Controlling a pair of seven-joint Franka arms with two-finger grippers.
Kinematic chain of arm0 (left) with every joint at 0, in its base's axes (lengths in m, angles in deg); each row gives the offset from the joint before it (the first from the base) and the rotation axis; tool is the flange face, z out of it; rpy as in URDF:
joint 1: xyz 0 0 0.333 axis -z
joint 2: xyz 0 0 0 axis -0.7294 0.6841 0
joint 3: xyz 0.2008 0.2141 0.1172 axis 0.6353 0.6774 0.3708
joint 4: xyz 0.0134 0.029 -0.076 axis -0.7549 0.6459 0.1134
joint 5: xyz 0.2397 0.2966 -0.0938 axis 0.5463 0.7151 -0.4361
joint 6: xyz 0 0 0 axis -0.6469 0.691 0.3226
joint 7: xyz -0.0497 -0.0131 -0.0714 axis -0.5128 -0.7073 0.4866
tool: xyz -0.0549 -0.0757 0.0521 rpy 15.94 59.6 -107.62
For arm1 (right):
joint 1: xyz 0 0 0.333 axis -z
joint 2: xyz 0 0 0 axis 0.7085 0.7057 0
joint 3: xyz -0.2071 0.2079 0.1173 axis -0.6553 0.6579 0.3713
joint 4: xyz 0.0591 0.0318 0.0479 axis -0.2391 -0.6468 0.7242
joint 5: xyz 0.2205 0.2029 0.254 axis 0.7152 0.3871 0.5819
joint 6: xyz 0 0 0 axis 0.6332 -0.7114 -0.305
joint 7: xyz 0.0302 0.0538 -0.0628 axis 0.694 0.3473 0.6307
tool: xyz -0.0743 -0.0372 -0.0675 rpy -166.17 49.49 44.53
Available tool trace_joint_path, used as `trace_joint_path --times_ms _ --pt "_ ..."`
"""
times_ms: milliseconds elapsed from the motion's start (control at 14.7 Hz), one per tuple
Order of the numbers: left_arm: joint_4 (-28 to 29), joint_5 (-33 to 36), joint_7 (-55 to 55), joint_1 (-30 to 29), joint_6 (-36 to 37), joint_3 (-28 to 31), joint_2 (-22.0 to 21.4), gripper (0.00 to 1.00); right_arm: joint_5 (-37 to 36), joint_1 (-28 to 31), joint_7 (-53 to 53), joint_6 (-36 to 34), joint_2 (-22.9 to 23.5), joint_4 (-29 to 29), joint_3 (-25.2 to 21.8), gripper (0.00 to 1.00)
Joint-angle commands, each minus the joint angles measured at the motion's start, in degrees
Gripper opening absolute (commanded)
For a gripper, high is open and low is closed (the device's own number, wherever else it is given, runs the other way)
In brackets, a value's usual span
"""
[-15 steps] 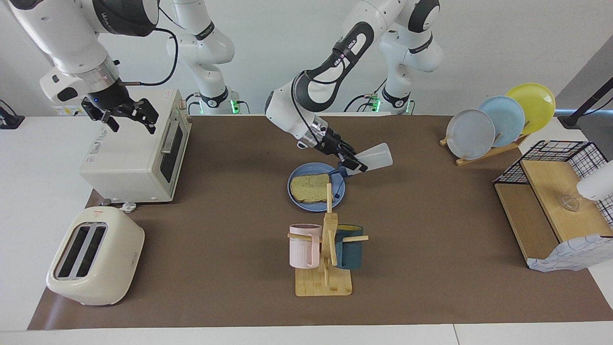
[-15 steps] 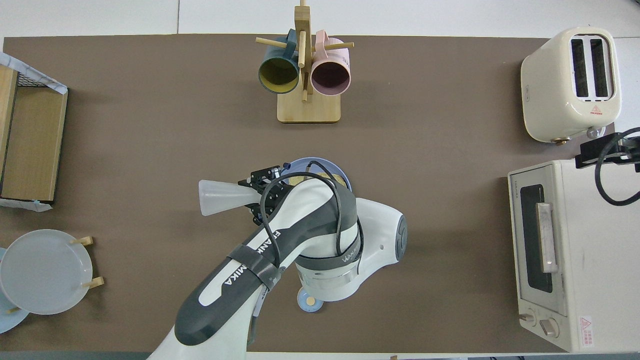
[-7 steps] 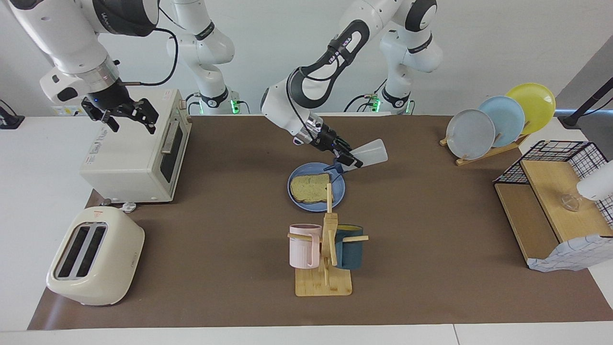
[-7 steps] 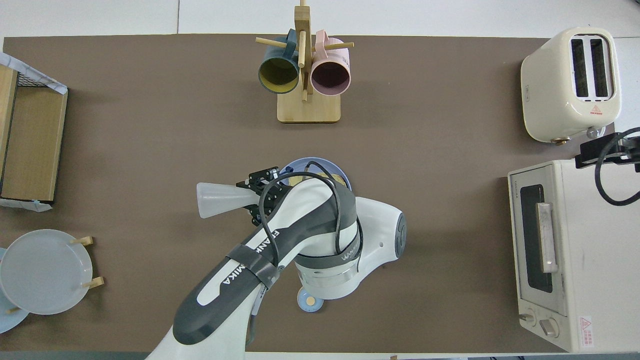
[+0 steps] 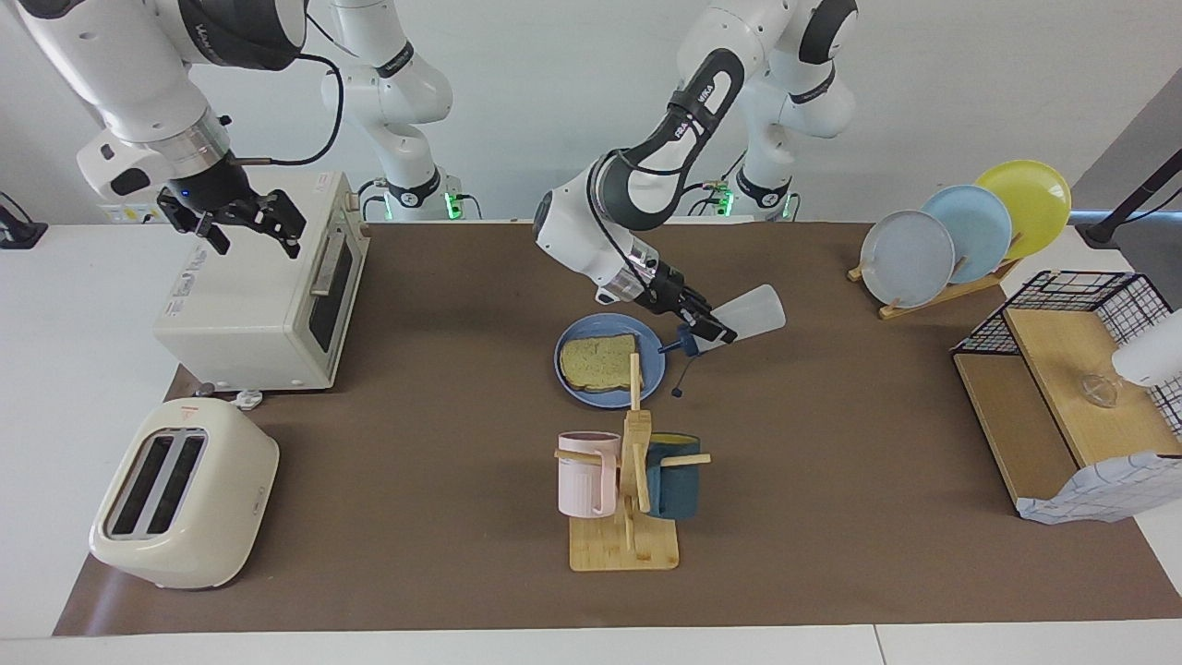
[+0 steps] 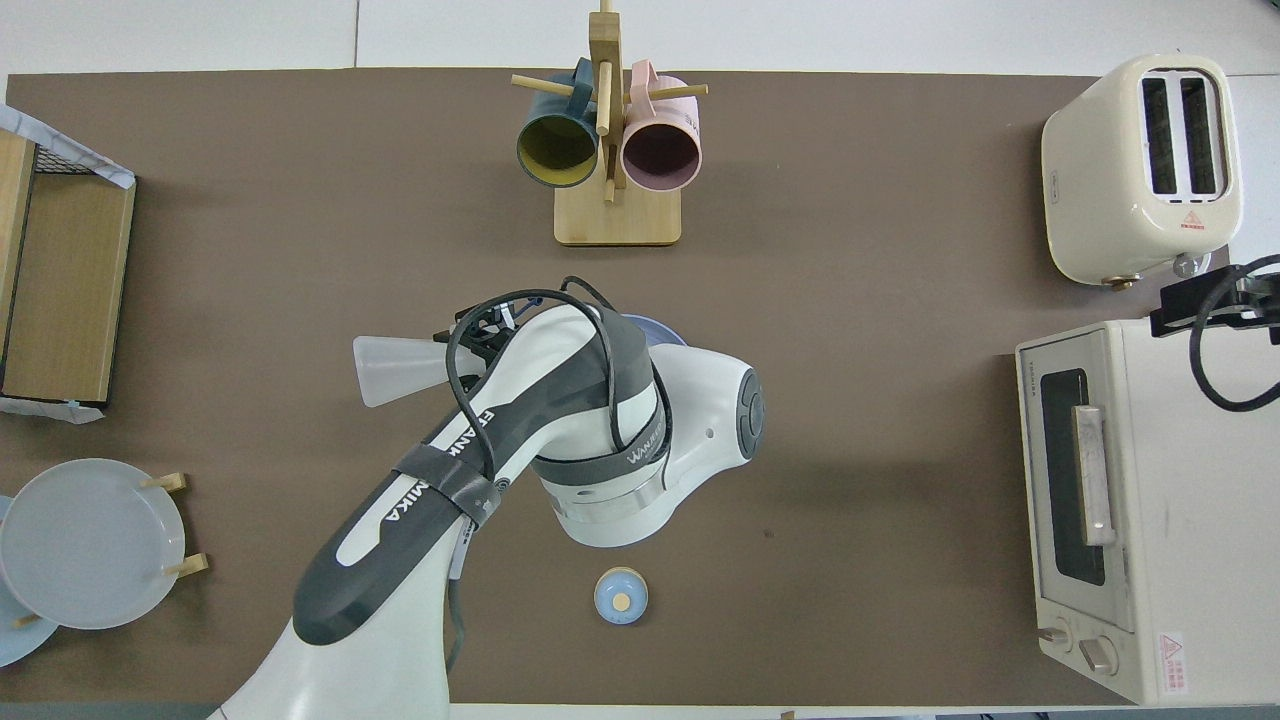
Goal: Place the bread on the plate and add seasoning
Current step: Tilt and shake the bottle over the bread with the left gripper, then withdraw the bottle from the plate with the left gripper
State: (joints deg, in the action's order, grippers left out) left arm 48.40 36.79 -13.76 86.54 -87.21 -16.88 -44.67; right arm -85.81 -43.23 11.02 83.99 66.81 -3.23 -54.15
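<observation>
The bread (image 5: 598, 361) lies flat on the blue plate (image 5: 653, 372) near the table's middle. My left gripper (image 5: 709, 327) hangs just past the plate's rim toward the left arm's end, shut on the seasoning (image 5: 753, 310) near its neck. That bottle is tilted with its dark cap (image 5: 688, 343) lowest, and the tethered stopper (image 5: 677, 392) dangles under it. In the overhead view the seasoning (image 6: 394, 357) sticks out from under the left arm, which hides the bread and most of the plate (image 6: 663, 331). My right gripper (image 5: 235, 222) waits open above the toaster oven (image 5: 259, 296).
A mug rack (image 5: 628, 489) with two mugs stands farther from the robots than the plate. A toaster (image 5: 185, 494) sits at the right arm's end. A plate rack (image 5: 960, 231) and a wire shelf (image 5: 1062, 388) stand at the left arm's end. A small blue bell (image 6: 620, 596) sits near the robots.
My left gripper has carried the tilted bottle off the plate's edge toward the left arm's end of the table. The stopper now dangles beside the plate. The right arm has not moved.
</observation>
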Motion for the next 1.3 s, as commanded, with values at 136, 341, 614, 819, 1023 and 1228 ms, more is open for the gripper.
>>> trace_joint_path --times_ms 136,341,614,819,1023,1228 --pt "-0.5 -2.9 -0.3 4.2 0.5 0.1 0.3 0.0 -0.5 0.6 1.1 -0.4 -0.8 -0.8 0.3 1.0" --pt "-0.8 -6.1 -3.9 5.4 0.3 0.1 0.3 0.0 -0.5 0.6 1.1 -0.4 -0.8 -0.8 0.3 1.0" --pt "-2.4 -8.2 -4.8 4.9 -0.1 0.0 -0.9 0.0 -0.5 0.6 1.1 -0.4 -0.8 -0.8 0.3 1.0" --pt "-1.8 -13.6 -3.7 2.0 -1.8 0.1 -8.0 0.0 -0.5 0.6 1.1 -0.4 -0.8 -0.8 0.3 1.0" --pt "-1.8 -15.6 -2.9 2.0 -1.6 0.1 -10.6 0.0 -0.5 0.6 1.1 -0.4 -0.8 -0.8 0.3 1.0" --pt "-2.1 -18.9 -2.8 1.8 -1.3 0.4 -13.5 0.0 -0.5 0.6 1.1 -0.4 -0.8 -0.8 0.3 1.0"
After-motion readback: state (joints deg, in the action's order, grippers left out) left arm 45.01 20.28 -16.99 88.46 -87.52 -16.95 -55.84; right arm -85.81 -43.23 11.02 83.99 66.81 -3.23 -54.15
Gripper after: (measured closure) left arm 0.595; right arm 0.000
